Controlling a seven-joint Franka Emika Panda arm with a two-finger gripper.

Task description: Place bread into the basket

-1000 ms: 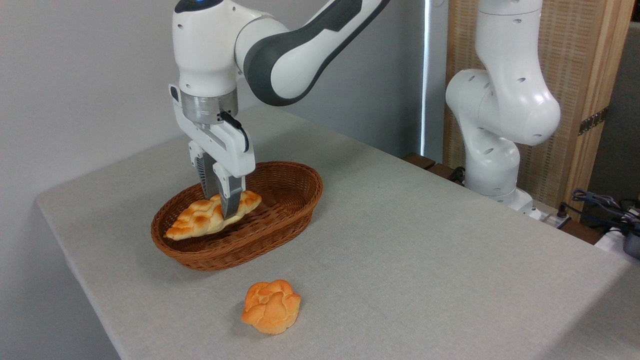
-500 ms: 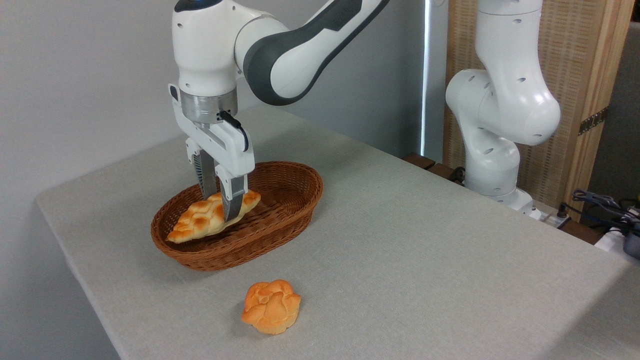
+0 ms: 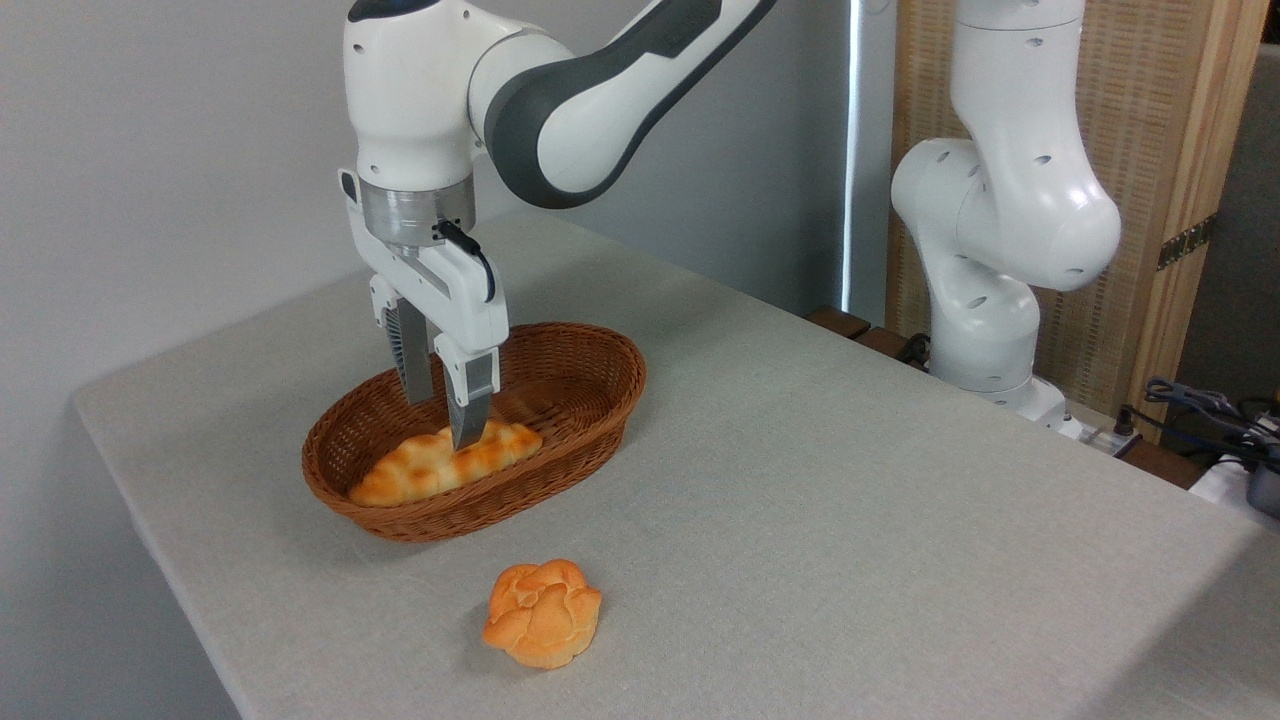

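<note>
- The bread [image 3: 447, 464] lies flat inside the basket [image 3: 590, 400], along its near wall.
- The gripper [image 3: 444, 418] hangs just above the loaf's middle, fingers parted and holding nothing.
- A round bun [image 3: 543, 611] sits on the table [image 3: 850, 520] in front of the basket.

You have the basket [image 3: 560, 400] on the surface [image 3: 800, 520], toward its left side. The bread [image 3: 445, 462] lies inside the basket, along its near wall. The gripper [image 3: 445, 415] hangs over the basket, its jaws parted just above the bread. A bun [image 3: 543, 612] sits on the surface in front of the basket, apart from it.
</note>
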